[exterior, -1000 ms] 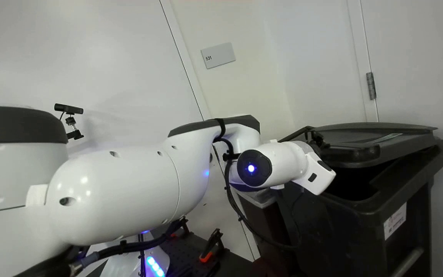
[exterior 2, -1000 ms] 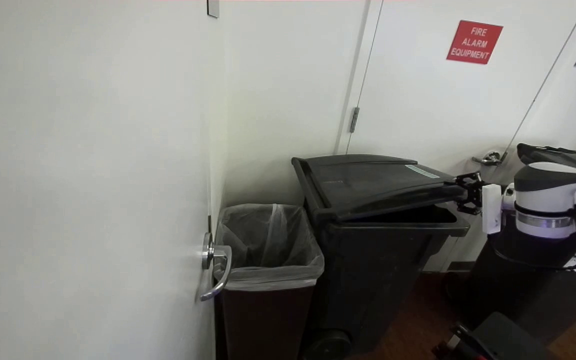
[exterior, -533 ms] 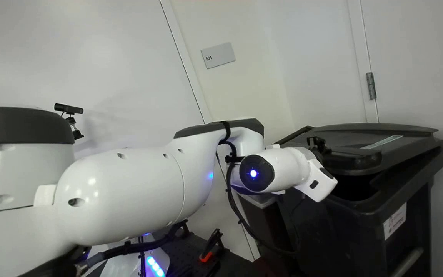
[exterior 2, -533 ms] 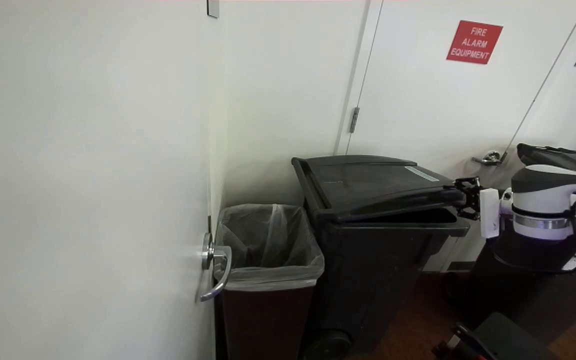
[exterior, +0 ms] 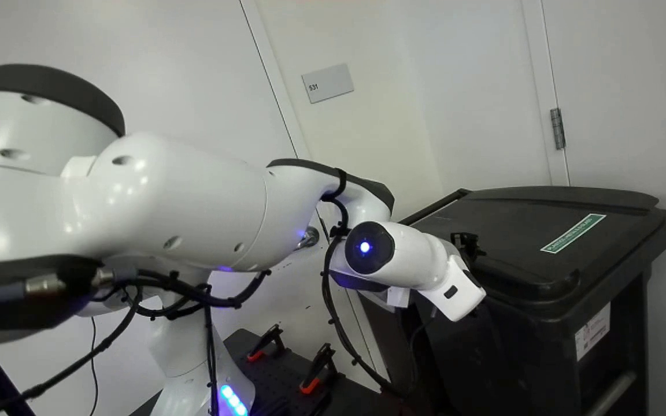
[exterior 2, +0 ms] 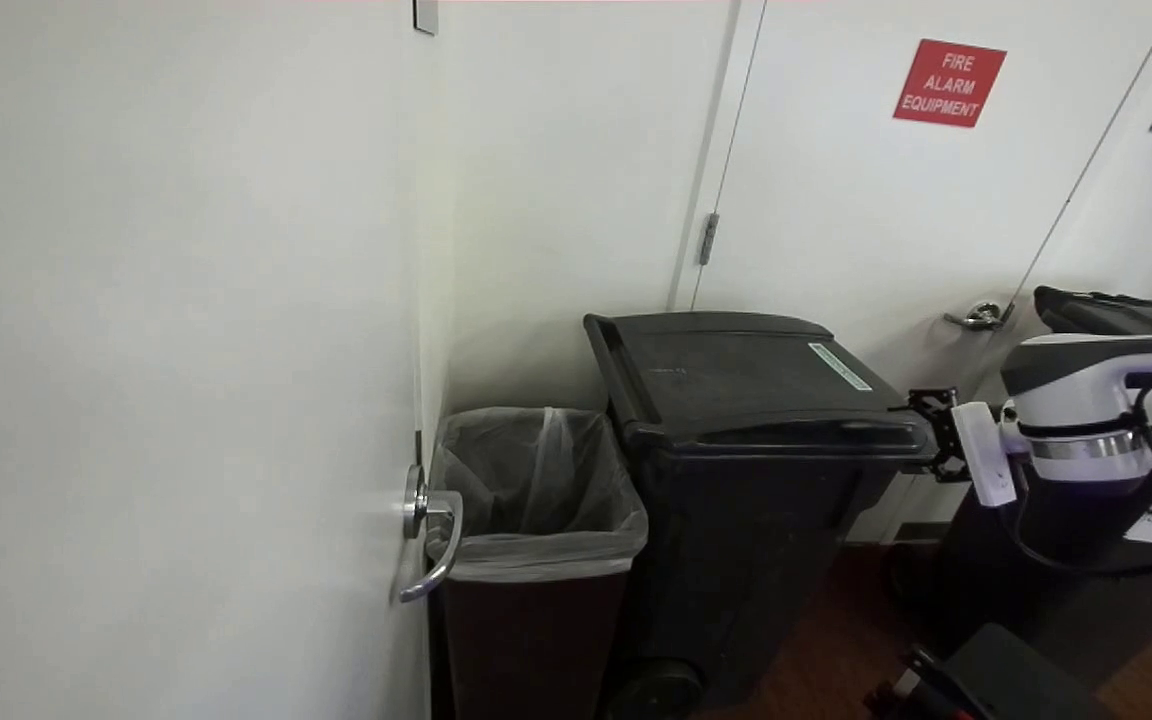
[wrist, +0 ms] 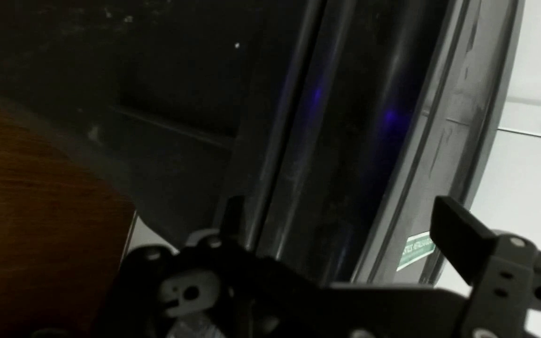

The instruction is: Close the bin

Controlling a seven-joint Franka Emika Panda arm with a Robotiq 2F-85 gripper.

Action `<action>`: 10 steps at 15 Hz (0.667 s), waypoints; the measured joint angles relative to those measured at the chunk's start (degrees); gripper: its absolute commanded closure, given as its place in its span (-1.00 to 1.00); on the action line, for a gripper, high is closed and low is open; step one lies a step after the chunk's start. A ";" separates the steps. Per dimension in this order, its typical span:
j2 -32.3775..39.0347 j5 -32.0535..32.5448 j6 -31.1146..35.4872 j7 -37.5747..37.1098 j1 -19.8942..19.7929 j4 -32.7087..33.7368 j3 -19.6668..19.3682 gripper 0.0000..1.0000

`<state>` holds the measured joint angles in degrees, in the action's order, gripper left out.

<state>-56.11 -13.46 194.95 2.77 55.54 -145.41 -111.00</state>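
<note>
The bin (exterior 2: 736,560) is a tall dark plastic one on wheels. Its flat lid (exterior: 518,231) lies down along the rim in both exterior views, with no dark gap showing beneath it. On the lid's top is a green strip label (exterior: 573,233); a white label (exterior: 593,332) sits on the bin's body. My gripper (exterior 2: 912,438) is right at the lid's front edge, low by the rim. In the wrist view its fingers (wrist: 463,239) stand wide apart, with the bin's dark front edge showing between them. Whether either finger touches the plastic I cannot tell.
A brown wastebasket (exterior 2: 536,620) with a clear liner stands beside the bin. Another dark bin (exterior 2: 1126,312) is partly behind the arm. A door handle (exterior 2: 436,540) juts out nearby. Clamps (exterior: 318,370) sit on the black base plate.
The lid has sunk from slightly raised to lying along the rim. My gripper has moved down with its front edge and its jaws have spread. The arm's elbow has risen.
</note>
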 measured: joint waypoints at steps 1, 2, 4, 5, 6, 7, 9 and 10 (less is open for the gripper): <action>2.59 -1.97 0.00 0.32 -0.04 -1.09 0.60 -1.00; 5.24 -3.98 0.00 0.51 -0.05 -2.11 1.41 -1.00; 10.50 -7.68 -0.03 1.66 -0.09 -3.58 3.67 -1.00; 13.08 -9.40 -0.31 2.44 -0.14 -4.03 5.12 -1.00; 15.72 -11.02 -0.79 3.23 -0.31 -4.37 6.84 -1.00; 18.32 -12.35 -1.15 3.88 -0.65 -4.62 8.81 -1.00; 23.70 -13.85 -3.23 4.50 -2.52 -5.09 13.68 -1.00; 26.48 -14.00 -4.90 4.56 -4.18 -5.30 16.61 -1.00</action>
<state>-29.62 -27.46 190.05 7.32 51.35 -150.71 -94.39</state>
